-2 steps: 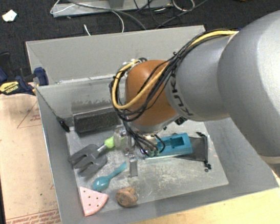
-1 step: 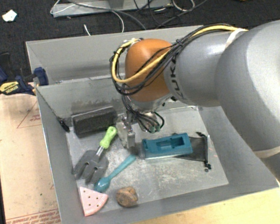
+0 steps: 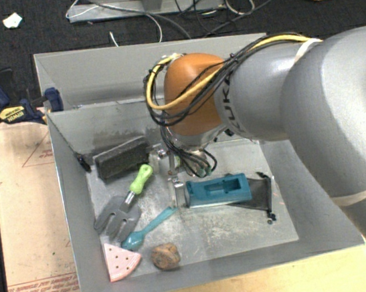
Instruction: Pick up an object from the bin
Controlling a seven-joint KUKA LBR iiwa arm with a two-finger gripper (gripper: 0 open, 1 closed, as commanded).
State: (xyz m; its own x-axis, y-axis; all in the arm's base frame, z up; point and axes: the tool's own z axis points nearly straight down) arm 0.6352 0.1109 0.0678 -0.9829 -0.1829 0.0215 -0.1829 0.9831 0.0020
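Arm [image 3: 313, 110] hangs gripper [image 3: 178, 191] low, teal block [image 3: 218, 190] just beside it — opening can't tell; approach step — next: centre, close, lift.

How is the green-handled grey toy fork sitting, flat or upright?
Flat: the green-handled grey toy fork lies full length on the bin floor, tines and handle both down.

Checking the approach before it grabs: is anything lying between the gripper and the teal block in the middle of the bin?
Nothing visible does. The gripper sits right at the left end of the teal block. The teal spoon lies just below-left, the green-handled fork further left, neither between them.
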